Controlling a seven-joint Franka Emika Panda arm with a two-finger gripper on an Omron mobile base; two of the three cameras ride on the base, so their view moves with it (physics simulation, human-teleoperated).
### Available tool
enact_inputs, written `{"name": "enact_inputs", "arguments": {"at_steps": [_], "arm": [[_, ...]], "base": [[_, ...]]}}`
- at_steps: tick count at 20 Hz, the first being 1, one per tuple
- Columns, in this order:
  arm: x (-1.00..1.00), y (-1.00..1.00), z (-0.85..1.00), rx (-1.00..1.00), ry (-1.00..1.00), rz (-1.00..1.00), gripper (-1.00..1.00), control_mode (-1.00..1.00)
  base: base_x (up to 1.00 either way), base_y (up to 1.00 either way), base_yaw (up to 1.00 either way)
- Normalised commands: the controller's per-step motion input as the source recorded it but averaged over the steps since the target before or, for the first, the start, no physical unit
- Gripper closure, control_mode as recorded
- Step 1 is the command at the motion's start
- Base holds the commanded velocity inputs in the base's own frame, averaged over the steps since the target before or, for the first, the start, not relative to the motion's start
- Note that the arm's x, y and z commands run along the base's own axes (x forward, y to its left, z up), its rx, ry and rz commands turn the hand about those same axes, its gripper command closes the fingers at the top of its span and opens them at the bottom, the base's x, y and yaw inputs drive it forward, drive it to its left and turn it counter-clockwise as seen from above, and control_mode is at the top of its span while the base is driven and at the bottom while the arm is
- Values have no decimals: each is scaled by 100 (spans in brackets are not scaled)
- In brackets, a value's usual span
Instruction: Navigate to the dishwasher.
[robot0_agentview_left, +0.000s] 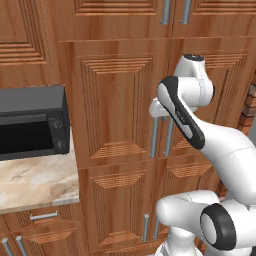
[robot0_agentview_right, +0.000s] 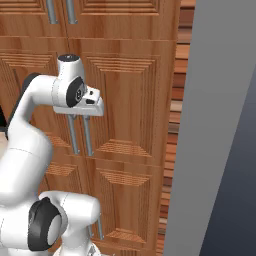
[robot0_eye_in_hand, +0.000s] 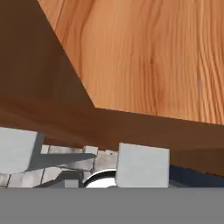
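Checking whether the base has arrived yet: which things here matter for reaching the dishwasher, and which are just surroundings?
Job:
none of what is in sight is the dishwasher.

Surroundings:
microwave
marble counter
tall wooden cabinet doors
their silver handles
grey wall panel
brick wall

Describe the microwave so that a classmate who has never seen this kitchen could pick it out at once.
Find the tall wall of wooden cabinet doors. To its left a marble counter juts out, and the microwave sits on it. It is the sole black, boxy thing with a dark glass door among brown wood.
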Motion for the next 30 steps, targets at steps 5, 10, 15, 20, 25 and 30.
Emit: {"name": "enact_inputs", "arguments": {"at_steps": [5, 10, 15, 20, 25, 30], "arm": [[-61, -2, -10, 0, 0, 0, -100, -100], [-100, -5, -37, 0, 0, 0, -100, -100], [-77, 0, -50, -4, 0, 0, -100, -100], [-33, 2, -34, -3, 1, 2, -100, 100], [0, 0, 0, 0, 0, 0, -100, 100], [0, 0, 0, 0, 0, 0, -100, 100]], "base": [[0, 0, 0], [0, 0, 0], [0, 0, 0], [-22, 0, 9], [-42, 26, 42], [-4, 61, 71]]}}
